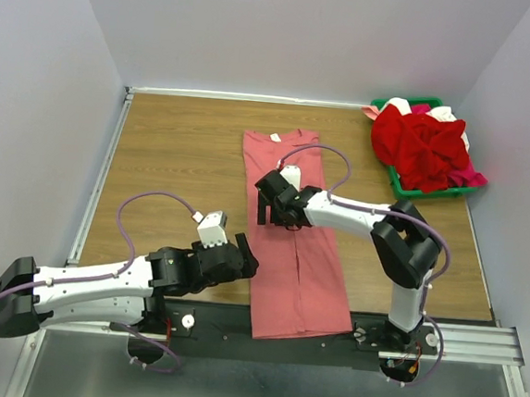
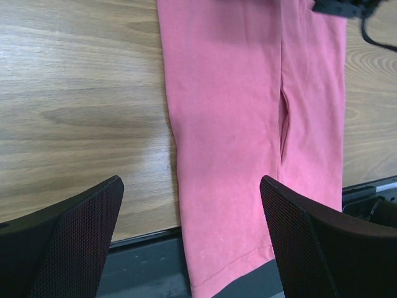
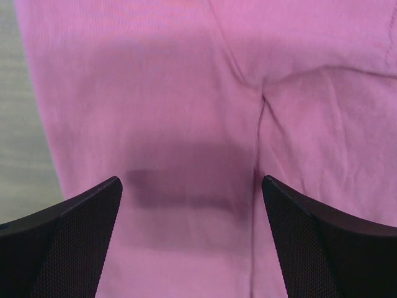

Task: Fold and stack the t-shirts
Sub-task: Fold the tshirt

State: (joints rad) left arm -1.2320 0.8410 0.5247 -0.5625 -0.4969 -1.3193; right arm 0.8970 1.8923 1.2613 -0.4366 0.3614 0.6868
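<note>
Folded into a long strip running from far side to near edge of the table (image 1: 176, 154), the pink t-shirt (image 1: 297, 276) lies beneath the right gripper (image 1: 270, 205), jaws wide open at mid-length, while the left gripper (image 1: 243, 258), equally open, hovers just off its left edge.

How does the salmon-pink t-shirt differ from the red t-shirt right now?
The salmon-pink t-shirt lies flat, folded lengthwise into a long strip; the red t-shirt is a crumpled heap. The pink one is on the table; the red one sits in the green tray with other garments. Neither is gripped.
</note>
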